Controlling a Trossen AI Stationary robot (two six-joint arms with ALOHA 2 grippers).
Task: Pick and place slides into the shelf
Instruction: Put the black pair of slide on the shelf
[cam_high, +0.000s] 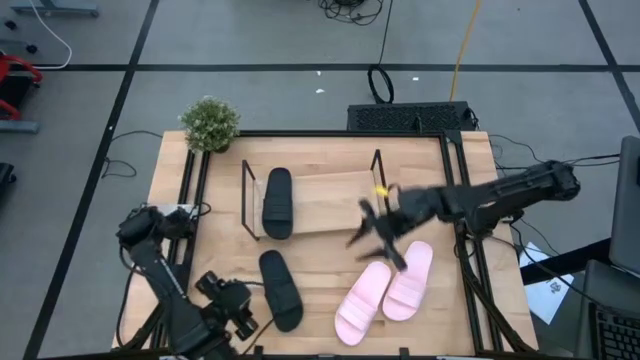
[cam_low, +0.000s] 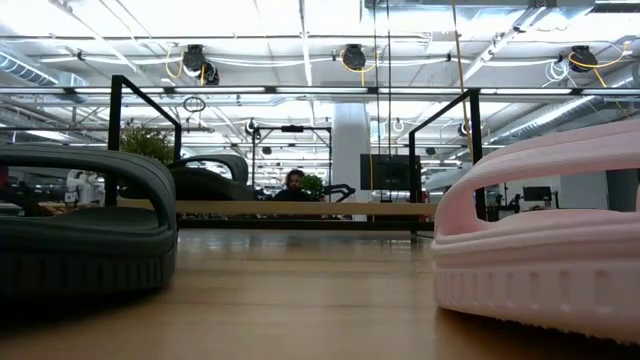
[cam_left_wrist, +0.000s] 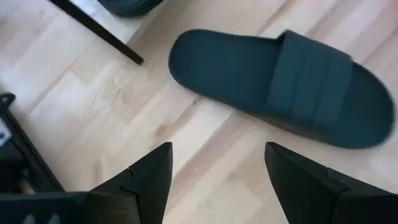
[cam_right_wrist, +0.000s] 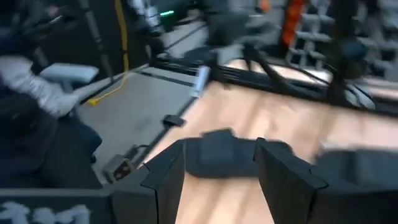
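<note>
One black slide (cam_high: 277, 203) lies inside the shelf (cam_high: 330, 200), on the left part of its wooden base. A second black slide (cam_high: 281, 290) lies sole down on the table in front of the shelf; the left wrist view has it (cam_left_wrist: 286, 81) just ahead of the fingers. My left gripper (cam_high: 245, 315) (cam_left_wrist: 217, 162) hovers open near the table's front edge, left of this slide. Two pale pink slides (cam_high: 365, 300) (cam_high: 408, 280) lie side by side at the front right. My right gripper (cam_high: 372, 238) (cam_right_wrist: 221, 168) hangs open and blurred above the table, between the shelf and the pink slides.
A small potted plant (cam_high: 210, 122) stands at the table's far left corner. A black frame (cam_high: 445, 200) runs around the table's edge. The shelf's right part is bare wood (cam_high: 345, 190). In the low view the black slide (cam_low: 80, 230) and a pink slide (cam_low: 540, 250) stand close up.
</note>
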